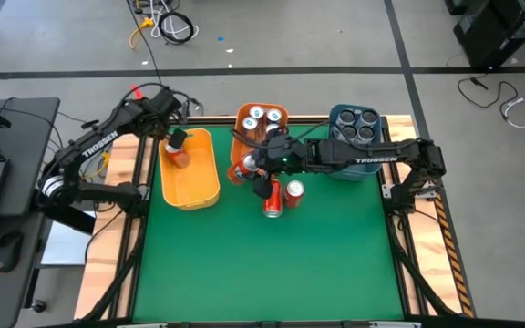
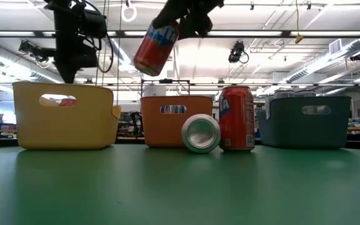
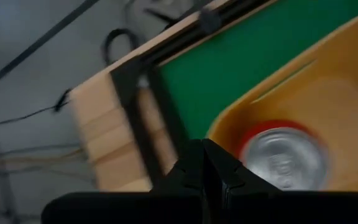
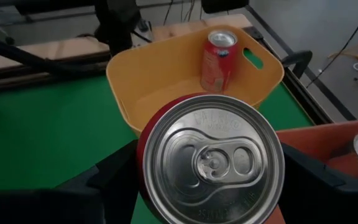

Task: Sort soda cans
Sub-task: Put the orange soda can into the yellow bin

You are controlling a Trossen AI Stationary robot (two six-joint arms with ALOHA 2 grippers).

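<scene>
Green table with wood edging, three bins along the far side. Yellow bin on the left, orange bin in the middle, blue bin on the right.

Left arm reaches in over the yellow bin's far end. Right arm stretches across from the right, in front of the blue bin, toward the near end of the orange bin.

Left end effector: fingers pressed together, holding nothing, hanging just above the yellow bin. Right end effector: fingers spread wide and clamped on a red can, one finger each side. From table height that held can is tilted and well clear of the table, above the left end of the orange bin.

Can positions:
- One red can upright in the yellow bin, near the far end, under the left end effector.
- White/green cans in the orange bin; four tops clear at the far end, the near end partly hidden by the arm.
- Four dark grey cans in the blue bin, packed in a square.
- One red can upright on the table, in front of the orange bin.
- One red can lying on its side touching it, silver end toward the low camera.
</scene>
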